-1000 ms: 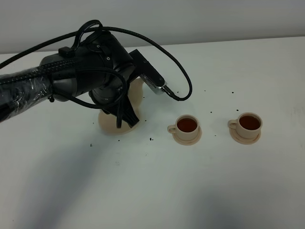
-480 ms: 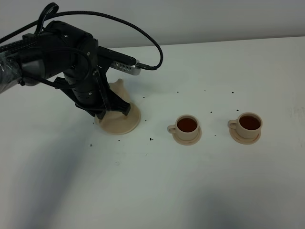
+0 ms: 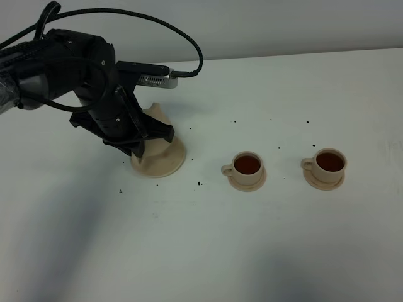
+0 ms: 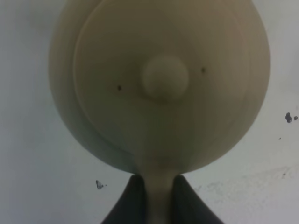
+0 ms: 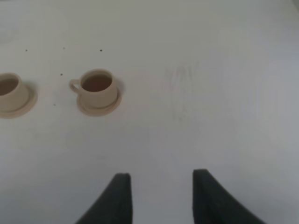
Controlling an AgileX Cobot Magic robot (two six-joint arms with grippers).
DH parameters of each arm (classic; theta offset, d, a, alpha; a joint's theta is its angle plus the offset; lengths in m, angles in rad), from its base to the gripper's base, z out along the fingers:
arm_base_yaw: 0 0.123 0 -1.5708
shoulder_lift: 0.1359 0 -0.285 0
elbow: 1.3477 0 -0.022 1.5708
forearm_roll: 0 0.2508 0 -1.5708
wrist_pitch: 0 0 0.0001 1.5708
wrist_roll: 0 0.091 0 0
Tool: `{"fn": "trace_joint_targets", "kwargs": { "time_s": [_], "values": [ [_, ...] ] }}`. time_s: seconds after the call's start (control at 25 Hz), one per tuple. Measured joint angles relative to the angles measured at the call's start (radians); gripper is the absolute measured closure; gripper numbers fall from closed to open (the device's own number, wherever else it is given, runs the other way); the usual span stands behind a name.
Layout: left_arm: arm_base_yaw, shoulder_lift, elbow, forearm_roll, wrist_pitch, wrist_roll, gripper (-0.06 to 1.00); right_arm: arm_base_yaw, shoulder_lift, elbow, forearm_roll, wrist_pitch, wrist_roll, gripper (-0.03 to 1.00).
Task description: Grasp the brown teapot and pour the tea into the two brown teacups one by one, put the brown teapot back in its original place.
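On the white table (image 3: 208, 251), left of frame, the left gripper (image 4: 154, 196) clamps the brown teapot's (image 4: 159, 79) handle over its saucer (image 3: 165, 167); off-centre release risks tipping; right gripper (image 5: 161, 196) empty, parted.

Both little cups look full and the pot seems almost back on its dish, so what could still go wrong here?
The left claw is shut on the teapot handle; if it lifts away before opening, it might drag or tip the pot off its big saucer. A swinging arm or cable might also bump the nearer teacup, which is filled with tea, and spill it on the white table.
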Motion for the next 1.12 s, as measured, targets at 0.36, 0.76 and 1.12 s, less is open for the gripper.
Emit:
{"fn": "trace_joint_targets", "kwargs": {
  "time_s": [0.36, 0.76, 1.12],
  "values": [
    [0.0, 0.049, 0.0, -0.02, -0.033, -0.019, 0.8, 0.0, 0.0, 0.0, 0.0, 0.0, 0.0, 0.63],
    [0.0, 0.093, 0.0, -0.029, -0.044, -0.018, 0.8, 0.0, 0.0, 0.0, 0.0, 0.0, 0.0, 0.63],
    [0.0, 0.097, 0.0, -0.033, -0.043, -0.001, 0.79, 0.0, 0.0, 0.0, 0.0, 0.0, 0.0, 0.63]
  ]
}}
